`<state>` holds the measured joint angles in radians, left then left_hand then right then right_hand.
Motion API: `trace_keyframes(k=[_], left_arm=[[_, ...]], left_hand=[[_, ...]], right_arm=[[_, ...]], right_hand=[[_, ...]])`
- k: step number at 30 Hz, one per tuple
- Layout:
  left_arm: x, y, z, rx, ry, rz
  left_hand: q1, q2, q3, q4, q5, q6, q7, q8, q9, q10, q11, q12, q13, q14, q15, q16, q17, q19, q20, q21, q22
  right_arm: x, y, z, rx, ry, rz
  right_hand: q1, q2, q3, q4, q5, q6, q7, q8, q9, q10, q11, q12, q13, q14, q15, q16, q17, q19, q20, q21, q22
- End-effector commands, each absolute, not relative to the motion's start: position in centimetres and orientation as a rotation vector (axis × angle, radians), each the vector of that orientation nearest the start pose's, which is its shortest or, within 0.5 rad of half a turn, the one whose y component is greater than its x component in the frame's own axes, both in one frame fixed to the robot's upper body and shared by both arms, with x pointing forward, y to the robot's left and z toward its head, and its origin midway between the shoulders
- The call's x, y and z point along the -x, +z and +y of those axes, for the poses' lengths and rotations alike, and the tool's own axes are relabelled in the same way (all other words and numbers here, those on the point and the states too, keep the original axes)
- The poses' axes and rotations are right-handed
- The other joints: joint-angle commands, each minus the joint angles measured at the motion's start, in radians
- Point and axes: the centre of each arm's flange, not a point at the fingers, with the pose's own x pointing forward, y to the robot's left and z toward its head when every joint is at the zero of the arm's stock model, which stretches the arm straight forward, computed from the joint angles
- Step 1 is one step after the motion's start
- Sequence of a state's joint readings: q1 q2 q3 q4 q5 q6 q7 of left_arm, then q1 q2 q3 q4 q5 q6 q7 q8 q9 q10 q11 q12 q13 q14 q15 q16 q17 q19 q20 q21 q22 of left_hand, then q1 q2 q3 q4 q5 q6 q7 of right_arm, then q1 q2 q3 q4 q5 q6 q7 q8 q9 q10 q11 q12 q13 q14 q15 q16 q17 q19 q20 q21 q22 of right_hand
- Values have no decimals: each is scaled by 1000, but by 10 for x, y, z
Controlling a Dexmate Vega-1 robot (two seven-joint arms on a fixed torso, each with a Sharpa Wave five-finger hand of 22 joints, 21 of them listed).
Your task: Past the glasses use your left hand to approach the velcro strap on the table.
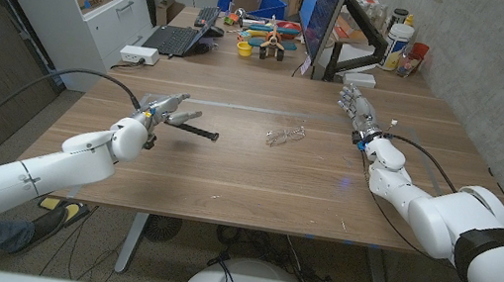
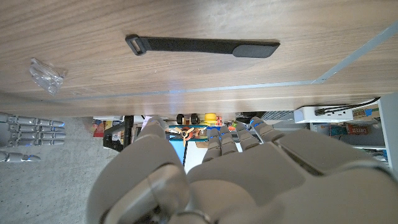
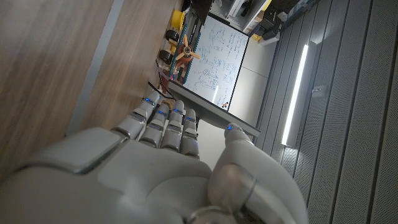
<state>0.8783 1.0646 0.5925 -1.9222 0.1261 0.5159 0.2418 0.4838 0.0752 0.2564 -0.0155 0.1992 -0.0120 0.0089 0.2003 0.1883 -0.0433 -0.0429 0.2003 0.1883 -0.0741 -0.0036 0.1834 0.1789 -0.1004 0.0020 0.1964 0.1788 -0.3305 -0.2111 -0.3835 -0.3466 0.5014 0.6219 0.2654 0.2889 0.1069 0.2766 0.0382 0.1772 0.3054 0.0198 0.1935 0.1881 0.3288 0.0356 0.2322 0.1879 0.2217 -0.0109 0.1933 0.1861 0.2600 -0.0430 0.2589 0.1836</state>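
Left hand (image 1: 164, 111) fingers apart, empty, over velcro strap (image 1: 195, 131), strap's full length clear in left wrist view, glasses (image 1: 285, 135) beside, right hand (image 1: 360, 112) fingers extended together, empty, above worktop (image 1: 257, 177).

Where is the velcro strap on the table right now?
In the head view the velcro strap lies flat on the table's left half, just ahead of the left hand, with the glasses further to its right.

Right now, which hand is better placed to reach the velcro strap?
The left hand: its fingers are just beside the velcro strap. The right hand is far across the table, beyond the glasses.
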Motion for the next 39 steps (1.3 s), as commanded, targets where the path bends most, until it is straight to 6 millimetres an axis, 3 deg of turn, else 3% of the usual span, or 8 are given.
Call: trace_keyframes(k=[1, 39], left_arm=[[-580, -11, 322, -1254, 223, -338], [-594, -22, 324, -1243, 225, -276]], left_hand=[[13, 2, 2, -7, -1, 1, 0, 4, 3, 4, -3, 9, 5, 7, -4, 8, 5, -2, 7, 5, 2], [25, 7, 5, -13, 0, 12, 1, 6, 3, 7, -4, 9, 5, 10, 0, 7, 5, 4, 13, 7, 2]], right_arm=[[-730, 17, -289, 30, 165, -626], [-722, 22, -289, 48, 188, -691]], right_hand=[[5, -1, 3, -8, 5, 11, -1, 5, 3, 8, 0, -3, 4, 10, 3, 0, 3, 9, -2, -3, 2], [7, -3, 2, -12, 5, 12, -1, 5, 3, 9, -1, -4, 4, 12, 3, -1, 3, 13, -2, -11, 2]])
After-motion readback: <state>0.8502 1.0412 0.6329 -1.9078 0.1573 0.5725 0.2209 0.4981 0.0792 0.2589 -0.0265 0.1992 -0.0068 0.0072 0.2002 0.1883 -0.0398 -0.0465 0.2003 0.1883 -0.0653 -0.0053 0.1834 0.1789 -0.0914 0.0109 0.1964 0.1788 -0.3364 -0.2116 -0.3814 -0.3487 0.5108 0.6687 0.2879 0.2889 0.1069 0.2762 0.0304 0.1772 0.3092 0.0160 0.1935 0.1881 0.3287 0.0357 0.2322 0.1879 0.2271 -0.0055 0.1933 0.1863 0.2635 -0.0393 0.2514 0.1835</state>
